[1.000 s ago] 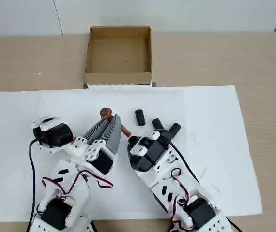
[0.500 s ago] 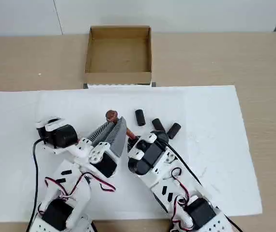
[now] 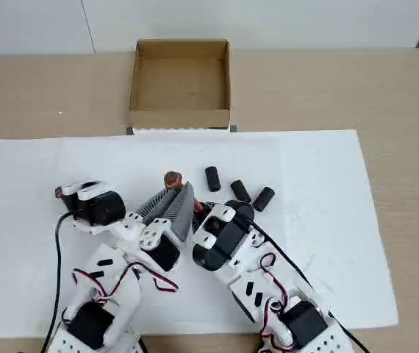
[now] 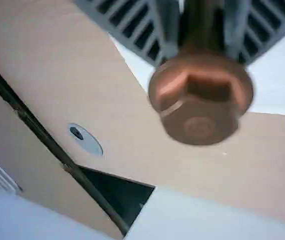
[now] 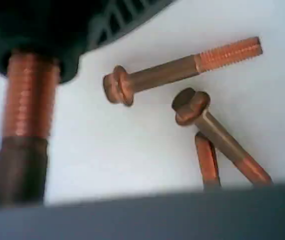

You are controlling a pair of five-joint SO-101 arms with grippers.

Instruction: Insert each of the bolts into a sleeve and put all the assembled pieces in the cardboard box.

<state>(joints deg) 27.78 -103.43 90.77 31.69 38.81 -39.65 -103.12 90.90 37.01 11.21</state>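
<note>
Bolts first: three loose bolts [image 5: 182, 66] [image 5: 227, 142] [image 5: 206, 162] lie on the white sheet [image 3: 327, 220], none in a sleeve. A fourth, the held bolt [image 4: 200, 100], is clamped by its shank in the left end effector [image 3: 178, 197], with the grey fingers [image 4: 125, 17] closed on it and the hex head sticking out past them. It sits over the sheet between the two arms, just beside the right end effector [image 3: 199, 212]. We cannot tell whether that one is open or closed. In the right wrist view the held bolt's threaded end meets a black sleeve [image 5: 30, 47]. We judge the first insertion is under way, but we cannot tell how deep it is or what holds that sleeve. Three loose sleeves [image 3: 212, 178] [image 3: 240, 191] [image 3: 263, 198] lie on the sheet near the end effectors, apart from each other. The cardboard box [image 3: 180, 118] stands on the worktop [image 3: 342, 88] at the sheet's far edge, well apart from the arms, with no assembled piece inside. So by our count nothing is finished: one pair is being joined, three pairs are untouched, and all the boxing is left.
</note>
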